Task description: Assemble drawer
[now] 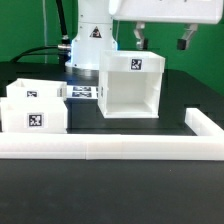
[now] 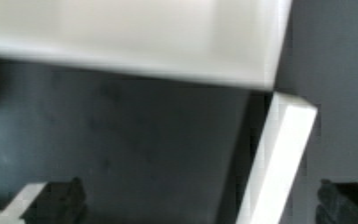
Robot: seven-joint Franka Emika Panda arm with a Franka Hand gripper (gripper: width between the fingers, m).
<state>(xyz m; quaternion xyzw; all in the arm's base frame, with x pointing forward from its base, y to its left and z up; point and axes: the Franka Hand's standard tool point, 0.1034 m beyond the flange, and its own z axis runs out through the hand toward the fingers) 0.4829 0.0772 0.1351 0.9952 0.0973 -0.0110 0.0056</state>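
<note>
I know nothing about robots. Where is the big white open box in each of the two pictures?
Exterior view: the box housing stands mid-picture on the black table, just below the gripper.
Wrist view: it is probably the blurred white surface beyond the fingers, but the picture is too blurred to be sure.
Shared landmark: the open gripper, whose two dark fingers show in both views.

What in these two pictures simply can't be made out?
- Exterior view: the top edge cuts off everything above the gripper.
- Exterior view: the front tray hides much of the rear tray.
- Exterior view: the marker board is partly hidden by the box housing; its tags are too small to read.
- Wrist view: the white part is blurred; which piece it is, I cannot tell.
</note>
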